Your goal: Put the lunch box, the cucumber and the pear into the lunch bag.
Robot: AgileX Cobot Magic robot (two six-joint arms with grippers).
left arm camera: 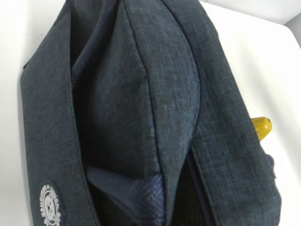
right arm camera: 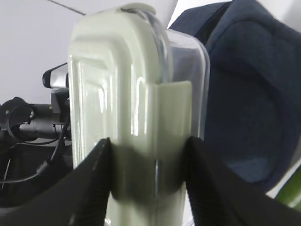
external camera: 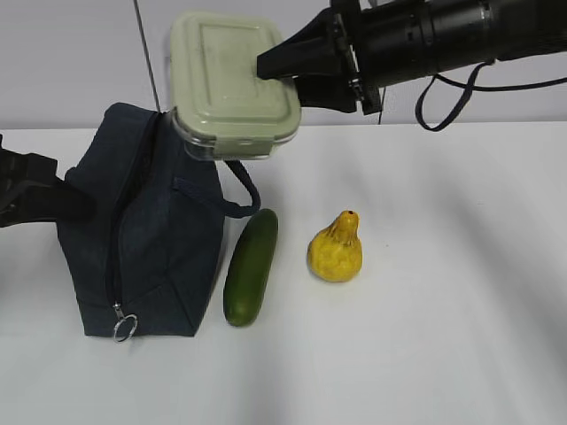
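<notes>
R gripper (external camera: 282, 73) is clamping the lunch box (external camera: 232, 81) by its short edge, one finger on the sage lid, the other under the clear base, and is holding it up in the air at about 12 o'clock in the exterior view, tilted w/ the lid facing the camera. The box is hanging right over the top end of the lunch bag (external camera: 142, 239), lower edge overlapping the bag's upper rim in that view; can't tell if they're touching. In the R wrist view the box (right arm camera: 136, 108) is sitting on edge between the two black fingers (right arm camera: 89, 188), lid to the left, clear tub to the right, bag (right arm camera: 249, 94) behind at 3 o'clock.

Bag is lying on the white table (external camera: 443, 336) at 9 o'clock of centre, zipper line running down its length w/ the silver ring pull (external camera: 124, 327) at the 6 o'clock end, loop handle (external camera: 246, 197) sticking out twd the cucumber.

L gripper (external camera: 75, 205) is pressing into the bag's left side at 9 o'clock, tips sunk in the fabric. Jaws are together; whether fabric is pinched between them isn't visible. L wrist view is filled by navy fabric (left arm camera: 141, 113), folds gaping at the bottom, round white logo patch (left arm camera: 51, 204) at 7 o'clock.

Cucumber (external camera: 251, 266) is lying just beside the bag's right edge, nr centre. Pear (external camera: 336, 248) is sitting at 3 o'clock of the cucumber, apart from it, neck up; a yellow bit of it (left arm camera: 261, 126) is peeking past the bag in the L wrist view.
</notes>
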